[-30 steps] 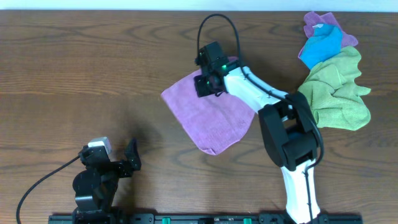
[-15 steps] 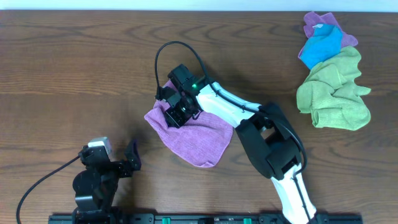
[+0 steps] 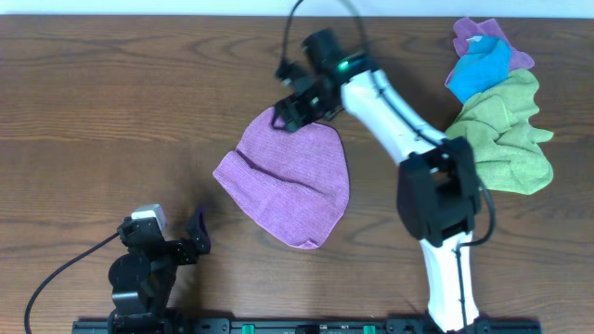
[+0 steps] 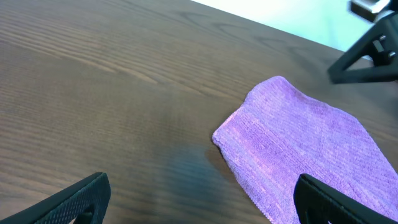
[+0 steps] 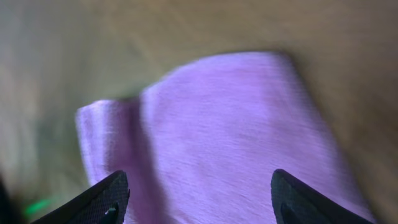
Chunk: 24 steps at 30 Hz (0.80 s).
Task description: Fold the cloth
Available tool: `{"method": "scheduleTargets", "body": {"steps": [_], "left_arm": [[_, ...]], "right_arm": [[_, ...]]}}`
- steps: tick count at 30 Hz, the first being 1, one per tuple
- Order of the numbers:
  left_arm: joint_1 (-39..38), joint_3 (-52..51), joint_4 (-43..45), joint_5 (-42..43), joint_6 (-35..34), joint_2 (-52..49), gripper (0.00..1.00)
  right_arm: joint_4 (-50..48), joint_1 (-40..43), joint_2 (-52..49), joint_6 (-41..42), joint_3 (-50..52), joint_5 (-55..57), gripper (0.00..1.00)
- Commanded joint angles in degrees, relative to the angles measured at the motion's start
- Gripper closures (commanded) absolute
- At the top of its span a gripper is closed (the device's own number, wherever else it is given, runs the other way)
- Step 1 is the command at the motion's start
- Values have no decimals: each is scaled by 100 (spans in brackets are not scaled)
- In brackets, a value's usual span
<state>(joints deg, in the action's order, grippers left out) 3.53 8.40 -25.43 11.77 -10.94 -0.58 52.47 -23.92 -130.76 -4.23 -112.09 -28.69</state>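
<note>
Right pincer (image 5: 198, 202) hangs over the far edge of the cloth (image 3: 288, 181) with its jaws spread wide and nothing between them. The wrist view is blurred, so I cannot tell whether a tip brushes the fabric. Left pincer (image 4: 208, 202) is also wide open and empty, held well above the near side of the worktop (image 3: 111, 102), well apart from the cloth.

The cloth lies mid-worktop, a little toward the left arm. It is plain lavender with a fine nap, in a lopsided rounded shape with one corner pointing at the near edge. It seems doubled over, with a soft ridge along one side.

It should handle as light, limp and grippy rather than slick. It will likely sag and drag when lifted, so a pinch at a corner or along an edge looks best, not the middle.
</note>
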Motion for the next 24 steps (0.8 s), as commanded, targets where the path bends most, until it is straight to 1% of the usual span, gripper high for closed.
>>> {"method": "scheduleTargets", "body": {"steps": [1,2,4,9,11,14,18,24], "left_arm": [[-20,-107,-20,-20,-22,33,5],[-20,-107,-20,-17,-22,33,5],[-20,-107,-20,-17,-22,33,5],[-20,-107,-20,-17,-22,33,5],[-20,-107,-20,-17,-22,33,5],[-20,-107,-20,-17,-22,33,5],[-20,-107,-20,-17,-22,33,5],[-20,-107,-20,-17,-22,33,5]], "right_arm": [[367,345,-9,-286,-55,560,28],[555,505,-17,-479,37,551,29],[728,699,-17,-601,208,511,29],[815,997,-17,-813,682,275,28],[798,1051,-17,-946,846,269,26],[730,1062,-17,-1152,1075,232,19],[632,1036,-17,-1325,1362,-164,13],[715,997,-17,-1322,1512,-1423,11]]}}
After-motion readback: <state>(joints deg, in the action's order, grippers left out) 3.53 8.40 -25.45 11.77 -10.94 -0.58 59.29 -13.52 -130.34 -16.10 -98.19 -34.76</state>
